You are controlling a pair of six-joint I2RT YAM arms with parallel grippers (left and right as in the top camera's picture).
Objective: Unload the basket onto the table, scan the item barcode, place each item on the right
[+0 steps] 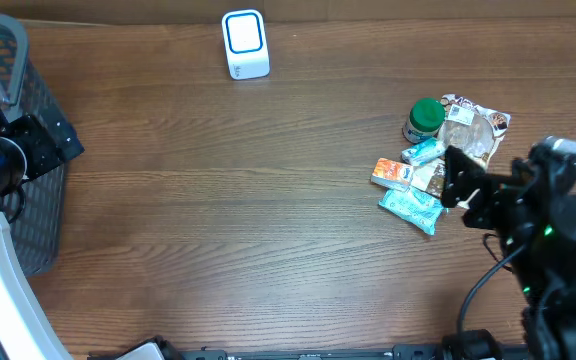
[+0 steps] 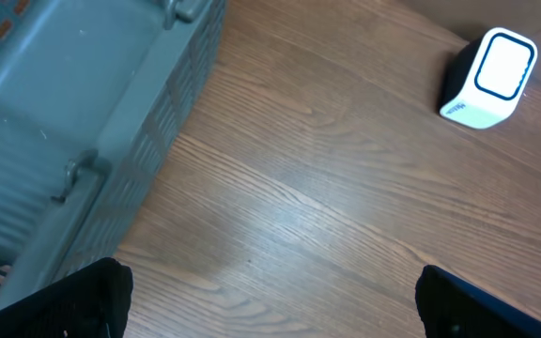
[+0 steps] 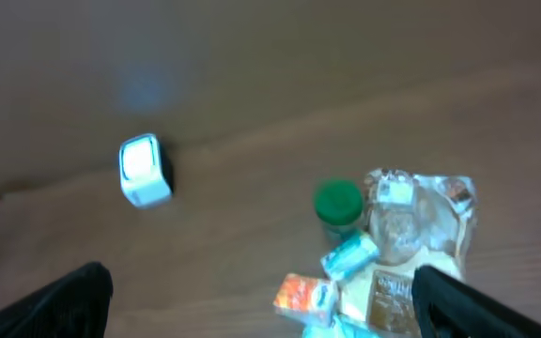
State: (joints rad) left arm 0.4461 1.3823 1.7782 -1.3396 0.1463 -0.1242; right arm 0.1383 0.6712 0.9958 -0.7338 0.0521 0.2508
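The table [image 1: 218, 200] carries a basket [image 1: 43, 215] at its left edge, a pile [image 1: 458, 135] of goods at the right, and a scanner [image 1: 245, 44] at the far edge, well apart from the pile. A single packet [image 1: 410, 208] should be taken by its edges, so that the barcode is left uncovered. Both hands are open and nothing is held. The left hand [image 2: 270, 310] is beside the basket. The pile lies just ahead of the right hand [image 3: 266, 310], well below its fingers.
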